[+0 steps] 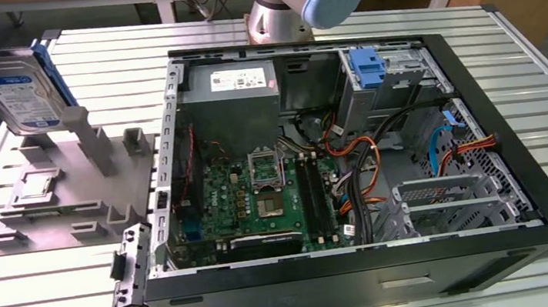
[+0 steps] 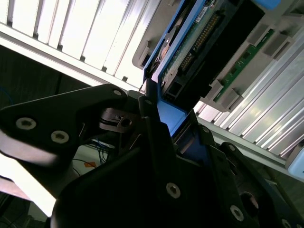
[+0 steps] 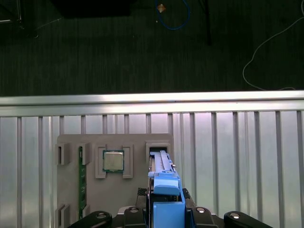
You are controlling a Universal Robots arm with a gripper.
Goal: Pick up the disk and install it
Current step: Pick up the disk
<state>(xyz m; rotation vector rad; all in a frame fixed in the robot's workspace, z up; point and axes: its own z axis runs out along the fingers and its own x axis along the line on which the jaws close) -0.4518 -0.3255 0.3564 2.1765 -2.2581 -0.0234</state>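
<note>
Over the slatted worktop (image 1: 53, 302) the hand (image 2: 173, 118) clamps the disk (image 1: 25, 93) by its blue side rails (image 3: 164, 183), a stiff, weighty, knock-sensitive thing, I'd judge.

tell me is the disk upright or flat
Upright, on edge: in the exterior view the disk stands label face vertical at the grey holder; in the first wrist view the claw grips its blue rail.
</note>
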